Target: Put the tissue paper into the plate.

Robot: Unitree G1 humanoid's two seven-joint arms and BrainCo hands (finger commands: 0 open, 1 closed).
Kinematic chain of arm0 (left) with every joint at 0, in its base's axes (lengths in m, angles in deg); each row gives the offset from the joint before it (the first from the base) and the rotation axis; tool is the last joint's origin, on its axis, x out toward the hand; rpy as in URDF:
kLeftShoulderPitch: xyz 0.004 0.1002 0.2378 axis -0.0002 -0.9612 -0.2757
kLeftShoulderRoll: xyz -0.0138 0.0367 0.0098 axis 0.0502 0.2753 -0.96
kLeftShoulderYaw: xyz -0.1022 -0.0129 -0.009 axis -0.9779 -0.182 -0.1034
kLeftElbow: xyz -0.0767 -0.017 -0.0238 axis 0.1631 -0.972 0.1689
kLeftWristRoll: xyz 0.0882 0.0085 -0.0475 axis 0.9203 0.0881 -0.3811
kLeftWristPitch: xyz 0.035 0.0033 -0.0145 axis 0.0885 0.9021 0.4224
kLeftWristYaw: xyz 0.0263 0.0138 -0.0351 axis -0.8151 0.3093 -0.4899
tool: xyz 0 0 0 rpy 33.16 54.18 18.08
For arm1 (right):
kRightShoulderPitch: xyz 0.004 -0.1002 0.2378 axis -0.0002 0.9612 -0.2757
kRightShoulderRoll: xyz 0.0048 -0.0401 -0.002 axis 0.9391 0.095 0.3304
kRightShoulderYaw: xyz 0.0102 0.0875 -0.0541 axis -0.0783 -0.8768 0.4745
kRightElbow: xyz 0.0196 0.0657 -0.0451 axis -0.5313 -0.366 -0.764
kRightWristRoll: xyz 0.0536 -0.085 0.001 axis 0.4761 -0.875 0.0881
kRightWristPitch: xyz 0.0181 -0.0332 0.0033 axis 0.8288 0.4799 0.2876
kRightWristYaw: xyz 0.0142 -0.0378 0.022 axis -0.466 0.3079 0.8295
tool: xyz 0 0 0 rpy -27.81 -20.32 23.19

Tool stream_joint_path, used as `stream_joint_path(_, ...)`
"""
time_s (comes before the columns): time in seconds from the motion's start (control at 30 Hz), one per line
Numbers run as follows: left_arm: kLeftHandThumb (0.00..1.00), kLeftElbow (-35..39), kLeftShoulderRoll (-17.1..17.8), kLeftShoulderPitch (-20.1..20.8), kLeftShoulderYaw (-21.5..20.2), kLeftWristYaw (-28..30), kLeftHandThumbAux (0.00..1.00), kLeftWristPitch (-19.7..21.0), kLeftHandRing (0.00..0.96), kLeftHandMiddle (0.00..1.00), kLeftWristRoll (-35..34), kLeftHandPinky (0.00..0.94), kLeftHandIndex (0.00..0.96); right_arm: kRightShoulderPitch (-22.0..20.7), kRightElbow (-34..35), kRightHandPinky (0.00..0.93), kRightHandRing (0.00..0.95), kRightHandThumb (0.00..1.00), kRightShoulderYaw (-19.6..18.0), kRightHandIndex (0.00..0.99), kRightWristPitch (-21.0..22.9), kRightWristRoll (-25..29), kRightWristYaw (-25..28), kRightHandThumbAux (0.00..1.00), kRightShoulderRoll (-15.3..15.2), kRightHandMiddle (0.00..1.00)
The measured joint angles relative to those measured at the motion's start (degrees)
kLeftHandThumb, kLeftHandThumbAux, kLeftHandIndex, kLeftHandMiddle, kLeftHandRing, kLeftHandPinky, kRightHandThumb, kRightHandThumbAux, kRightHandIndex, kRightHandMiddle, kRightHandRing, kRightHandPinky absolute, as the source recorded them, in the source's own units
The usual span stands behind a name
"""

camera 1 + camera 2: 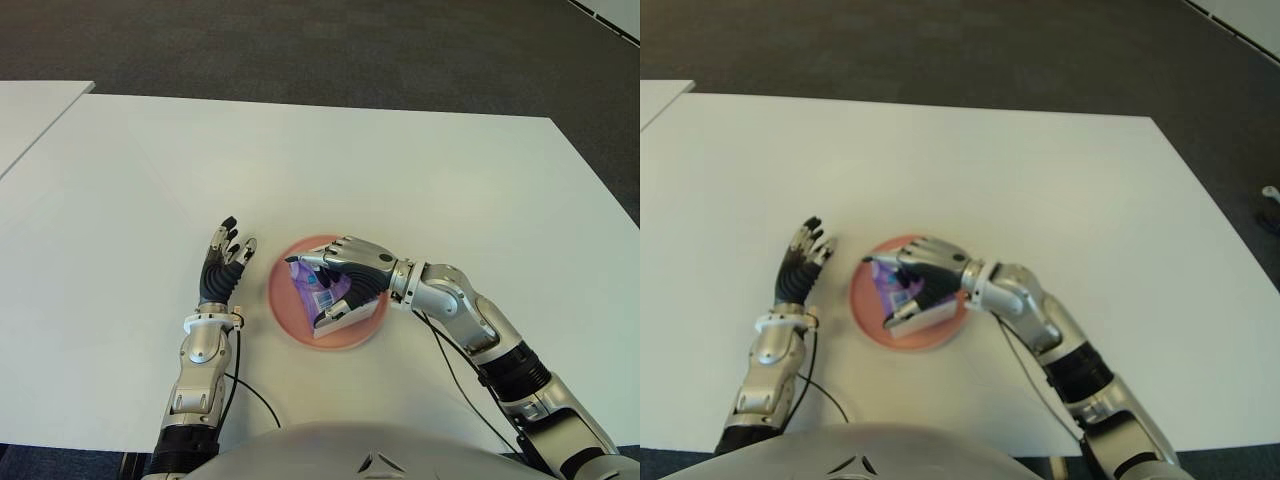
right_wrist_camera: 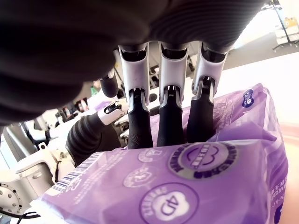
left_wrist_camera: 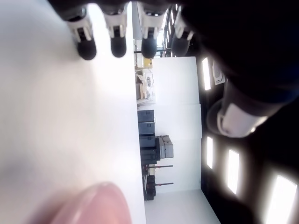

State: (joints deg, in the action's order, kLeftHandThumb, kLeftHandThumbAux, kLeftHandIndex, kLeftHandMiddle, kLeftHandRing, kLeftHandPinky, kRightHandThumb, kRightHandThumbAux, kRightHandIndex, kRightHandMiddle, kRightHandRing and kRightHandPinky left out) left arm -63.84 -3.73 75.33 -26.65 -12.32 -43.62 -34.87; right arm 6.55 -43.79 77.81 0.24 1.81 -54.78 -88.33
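A purple tissue pack (image 1: pixel 322 290) sits inside the round pink plate (image 1: pixel 283 310) near the table's front middle. My right hand (image 1: pixel 345 282) reaches over the plate from the right and is open over the pack. In the right wrist view the fingers (image 2: pixel 169 122) reach over the purple pack (image 2: pixel 187 186). My left hand (image 1: pixel 222 262) shows just left of the plate with its fingers spread and nothing in it; its fingertips (image 3: pixel 118 46) point out over the bare white table (image 3: pixel 56 116).
The white table (image 1: pixel 330 170) stretches wide behind the plate. A second white table (image 1: pixel 30 110) shows at the far left. Dark carpet (image 1: pixel 300 45) lies beyond the back edge. A black cable (image 1: pixel 255 395) runs by my left forearm.
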Motion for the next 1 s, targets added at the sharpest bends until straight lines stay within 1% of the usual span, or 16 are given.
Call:
stream_joint_path(0.3,0.0,0.02,0.0,0.0,-0.01,0.0,0.576,0.12,0.0,0.0,0.0,0.0,0.0,-0.05,-1.01,0.0,0.0,0.052,-0.33,0.0,-1.04,-0.36,-1.83,0.32,-0.17,0.0)
stream_joint_path(0.57,0.0,-0.25,0.02,0.31,-0.04,-0.02,0.582,0.05,0.0,0.0,0.23,0.0,0.0,-0.26,-0.58,0.0,0.0,0.065,-4.3,0.0,-1.39,0.52,-3.46,0.34,-1.3,0.0)
stream_joint_path(0.73,0.0,-1.13,0.02,0.83,-0.14,-0.03,0.587,-0.96,0.0,0.0,0.53,0.0,0.0,-0.91,-1.18,0.0,0.0,0.081,-6.52,0.0,-0.79,1.98,-5.28,0.348,0.24,0.0)
stream_joint_path(1.0,0.0,-2.29,0.04,1.52,-0.16,-0.03,0.589,-2.41,0.0,0.0,0.55,0.0,0.0,-2.92,0.09,0.0,0.0,0.108,-10.96,0.0,2.78,6.03,-6.36,0.336,2.27,0.0)
